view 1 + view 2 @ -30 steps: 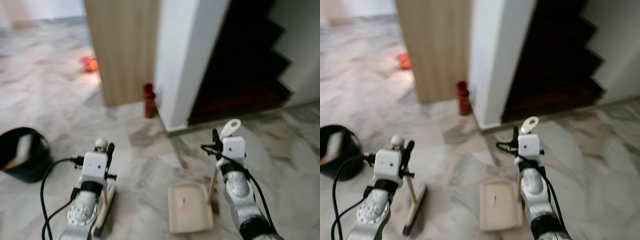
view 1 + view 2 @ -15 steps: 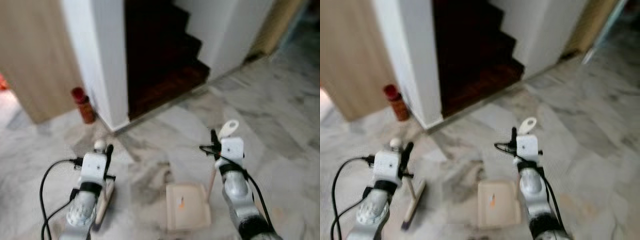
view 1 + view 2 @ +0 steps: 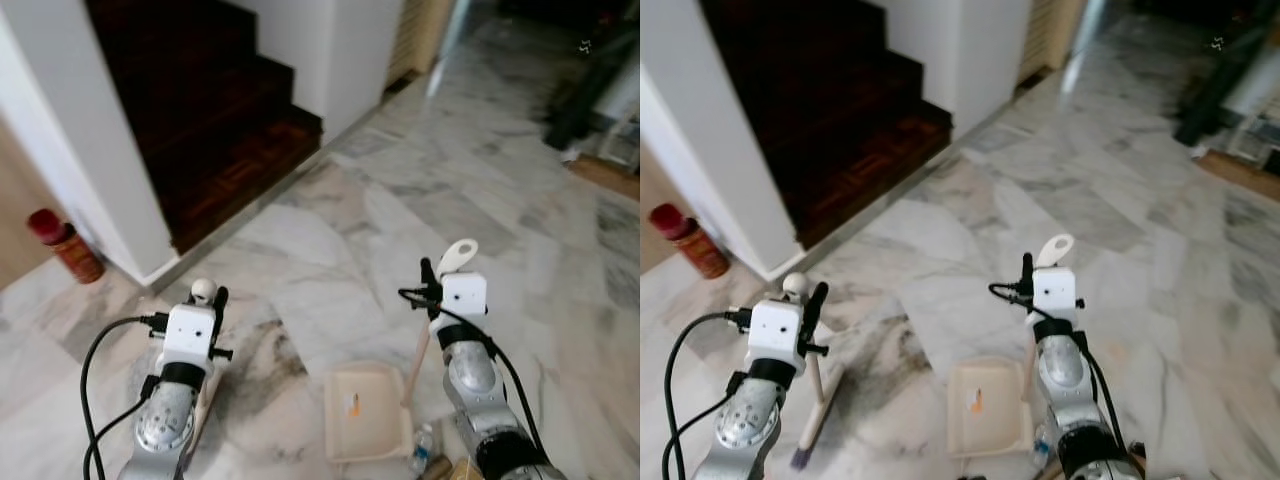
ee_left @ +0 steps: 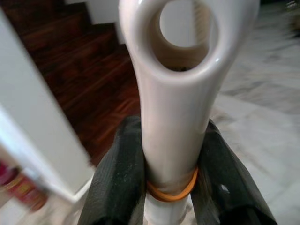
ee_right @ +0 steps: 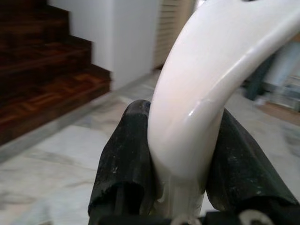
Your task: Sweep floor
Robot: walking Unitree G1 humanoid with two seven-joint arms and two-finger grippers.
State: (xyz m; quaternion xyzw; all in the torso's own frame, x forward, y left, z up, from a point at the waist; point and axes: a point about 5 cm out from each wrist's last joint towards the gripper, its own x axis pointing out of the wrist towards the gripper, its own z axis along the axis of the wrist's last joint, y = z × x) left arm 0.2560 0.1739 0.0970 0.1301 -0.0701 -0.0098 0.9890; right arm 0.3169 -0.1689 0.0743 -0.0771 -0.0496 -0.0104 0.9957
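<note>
Between the fingers of the left gripper (image 4: pixel 166 183) sat the pale handle of the broom (image 3: pixel 818 398), clamped near its looped end so the brush head hung below the fingers and rested on the marble floor (image 3: pixel 470 180), ready to push. The right gripper (image 5: pixel 180 164) was likewise closed tight on the top of the dustpan handle (image 3: pixel 458 255), so the dustpan (image 3: pixel 366 410) lay flat on the tiles below and to the left of those fingers, a small orange scrap (image 3: pixel 353 405) already in it. A plastic bottle (image 3: pixel 424 447) lay just beside the pan, likely next to be swept.
</note>
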